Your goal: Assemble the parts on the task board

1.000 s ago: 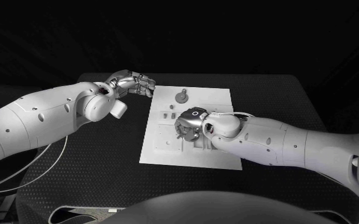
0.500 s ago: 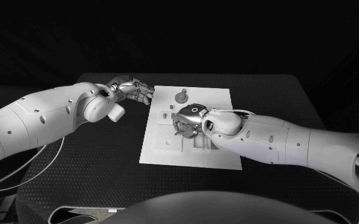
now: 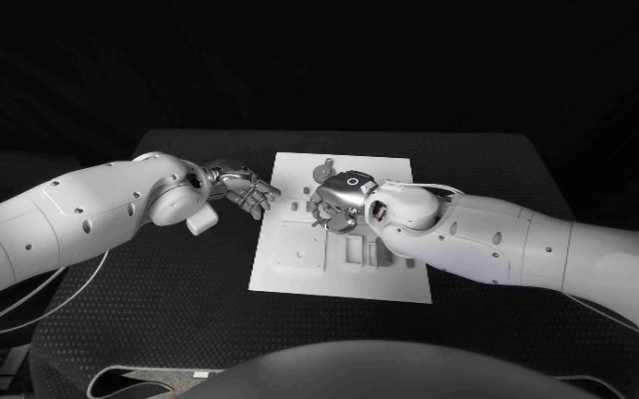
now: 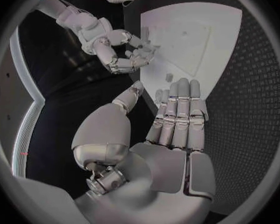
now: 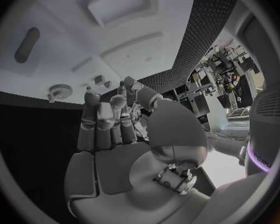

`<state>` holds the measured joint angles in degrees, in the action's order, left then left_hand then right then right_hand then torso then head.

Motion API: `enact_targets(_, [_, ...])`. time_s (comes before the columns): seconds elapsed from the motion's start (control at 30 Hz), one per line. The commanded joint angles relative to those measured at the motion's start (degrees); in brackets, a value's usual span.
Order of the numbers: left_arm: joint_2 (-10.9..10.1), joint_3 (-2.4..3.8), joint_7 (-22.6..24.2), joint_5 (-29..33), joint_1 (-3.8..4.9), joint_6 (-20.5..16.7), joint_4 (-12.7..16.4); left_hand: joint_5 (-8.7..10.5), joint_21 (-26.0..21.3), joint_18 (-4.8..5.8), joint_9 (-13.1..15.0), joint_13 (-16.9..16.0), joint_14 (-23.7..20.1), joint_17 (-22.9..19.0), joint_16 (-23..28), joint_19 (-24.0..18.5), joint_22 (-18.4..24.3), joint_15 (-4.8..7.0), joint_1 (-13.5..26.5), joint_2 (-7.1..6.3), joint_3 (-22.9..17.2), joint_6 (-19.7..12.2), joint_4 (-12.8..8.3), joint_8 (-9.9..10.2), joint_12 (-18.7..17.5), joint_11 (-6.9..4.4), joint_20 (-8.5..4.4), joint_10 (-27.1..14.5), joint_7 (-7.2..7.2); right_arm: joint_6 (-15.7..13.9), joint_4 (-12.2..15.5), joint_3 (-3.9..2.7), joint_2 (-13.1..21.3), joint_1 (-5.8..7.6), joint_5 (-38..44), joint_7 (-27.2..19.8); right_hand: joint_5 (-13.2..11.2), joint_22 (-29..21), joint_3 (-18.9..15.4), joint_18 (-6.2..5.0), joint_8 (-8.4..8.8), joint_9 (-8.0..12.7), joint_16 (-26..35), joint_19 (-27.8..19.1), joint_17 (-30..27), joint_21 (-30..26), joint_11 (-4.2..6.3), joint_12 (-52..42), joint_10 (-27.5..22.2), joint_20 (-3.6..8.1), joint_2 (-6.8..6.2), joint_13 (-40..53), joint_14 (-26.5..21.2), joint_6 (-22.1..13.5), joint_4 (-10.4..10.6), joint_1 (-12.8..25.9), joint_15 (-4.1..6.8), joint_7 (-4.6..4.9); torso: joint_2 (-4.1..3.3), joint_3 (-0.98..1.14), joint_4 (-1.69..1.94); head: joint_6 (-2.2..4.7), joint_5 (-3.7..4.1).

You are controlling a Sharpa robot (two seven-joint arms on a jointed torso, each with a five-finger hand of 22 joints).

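Now white task board (image 3: 349, 274) with grey parts (image 3: 324, 172); left hand (image 3: 247, 191) empty, fingers extended; right hand (image 3: 336, 203) grasp unclear.

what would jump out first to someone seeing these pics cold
The white task board glows against the black table, lying at its middle. Over the board's middle hangs the right hand, fingers curled above the small parts; whether it holds one cannot be told. The left hand hovers just off the board's left edge, fingers stretched out and holding nothing.
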<state>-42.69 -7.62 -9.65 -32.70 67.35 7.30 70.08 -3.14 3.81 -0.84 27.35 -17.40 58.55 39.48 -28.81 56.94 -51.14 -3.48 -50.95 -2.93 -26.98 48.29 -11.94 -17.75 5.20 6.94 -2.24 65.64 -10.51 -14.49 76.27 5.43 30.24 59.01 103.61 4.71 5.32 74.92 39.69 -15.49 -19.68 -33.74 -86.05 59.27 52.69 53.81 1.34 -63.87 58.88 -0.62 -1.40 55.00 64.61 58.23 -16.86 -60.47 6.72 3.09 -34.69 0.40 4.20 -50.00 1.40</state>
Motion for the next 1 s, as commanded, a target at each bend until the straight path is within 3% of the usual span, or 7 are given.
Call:
enact_targets(0.03, [0.37,-0.32,-1.21,-2.26,-0.09,3.71,0.39,0.33,0.09,0.4,-0.11,0.11,-0.03,0.15,0.33,-0.36,0.11,0.0,0.82,0.27,0.54,-0.45,0.01,0.15,-0.44,0.08,0.06,0.25,0.55,0.11,0.54,-0.41,0.16,0.12,-0.88,0.73,0.15,1.12,-0.04,0.49,-0.19,-0.38,-0.24,0.35,-0.1,0.33,-0.01,-0.35,0.23,-0.1,-0.41,-0.03,0.24,2.17,0.14,-0.02,0.24,1.72,-0.02,0.01,0.0,0.0,0.19])
enact_targets(0.23, [0.92,-1.18,1.74,1.22,-0.28,4.02,0.86,0.33,0.01,0.46,-0.31,0.25,-0.63,0.46,0.83,-1.03,0.31,-0.22,1.75,0.96,1.16,-0.91,-0.34,0.36,-0.85,0.34,0.25,-0.32,1.07,0.16,1.5,-1.36,0.32,0.43,-1.09,0.91,0.15,1.11,-0.02,0.49,-0.18,-0.38,-0.24,0.37,-0.11,0.33,0.0,-0.33,0.24,-0.08,-0.43,-0.04,0.25,2.17,0.14,-0.03,0.26,1.72,-0.01,0.01,0.01,0.0,0.45])
enact_targets(0.3, [1.1,-1.25,1.95,1.25,-0.32,3.9,1.12,0.33,0.02,0.46,-0.48,0.3,-0.83,0.6,1.01,-1.26,0.39,-0.3,2.18,1.8,1.27,-1.5,-0.26,0.68,-0.99,0.45,0.33,-0.58,0.36,0.12,1.81,-1.49,0.38,0.6,-1.09,0.99,0.15,1.11,-0.01,0.49,-0.17,-0.37,-0.24,0.37,-0.12,0.33,0.0,-0.33,0.24,-0.08,-0.44,-0.05,0.25,2.17,0.14,-0.04,0.26,1.72,-0.02,0.01,0.01,0.0,0.47])
enact_targets(0.67, [2.18,-1.46,3.52,2.52,-0.33,3.4,1.71,0.33,0.1,0.42,-0.76,0.62,-1.13,1.06,1.4,-1.65,0.55,-0.47,2.67,2.63,1.59,-2.59,-0.88,1.13,-1.37,0.62,0.5,-2.02,0.3,0.21,2.23,-1.66,-0.19,0.99,-1.33,0.98,0.16,1.09,0.02,0.49,-0.15,-0.37,-0.22,0.39,-0.14,0.33,0.0,-0.3,0.27,-0.05,-0.46,-0.08,0.27,2.18,0.15,-0.07,0.28,1.71,-0.02,0.07,0.03,0.0,0.93])
enact_targets(0.8, [2.46,-1.47,3.91,3.58,-0.33,3.94,1.83,0.33,0.08,0.44,-0.75,0.71,-1.29,1.23,1.59,-1.88,0.63,-0.58,3.09,3.79,1.8,-2.68,-0.92,1.08,-1.32,0.48,0.61,-2.41,0.58,0.23,2.37,-1.66,-0.4,1.0,-1.34,0.98,0.16,1.09,0.03,0.49,-0.14,-0.36,-0.22,0.39,-0.15,0.33,0.01,-0.29,0.28,-0.04,-0.46,-0.08,0.28,2.18,0.15,-0.07,0.28,1.71,-0.02,0.08,0.02,0.0,0.97])
enact_targets(0.9, [2.66,-1.47,4.08,3.64,-0.33,4.41,1.81,0.32,0.15,0.34,-0.75,0.8,-1.47,1.76,1.92,-2.21,0.77,-0.65,4.49,6.23,4.41,-2.99,-3.31,0.99,-1.15,0.32,0.7,-2.88,0.88,0.17,2.42,-1.66,-0.47,1.01,-1.34,1.01,0.15,1.09,0.04,0.49,-0.14,-0.36,-0.22,0.4,-0.16,0.33,0.01,-0.28,0.29,-0.04,-0.47,-0.09,0.29,2.18,0.15,-0.07,0.28,1.71,-0.02,0.05,0.05,0.0,0.97])
enact_targets(1.0, [2.73,-1.47,4.07,4.12,-0.33,5.1,1.81,0.33,0.14,0.33,-0.78,0.83,-1.52,1.9,2.09,-2.27,0.86,-0.68,4.89,6.94,5.0,-3.11,-3.9,0.99,-1.13,0.27,0.73,-3.0,0.97,0.16,2.43,-1.66,-0.48,1.05,-1.34,1.01,0.15,1.08,0.04,0.49,-0.13,-0.36,-0.22,0.4,-0.16,0.33,0.01,-0.27,0.29,-0.03,-0.48,-0.1,0.29,2.18,0.15,-0.07,0.29,1.71,-0.01,0.06,0.04,0.0,0.98])
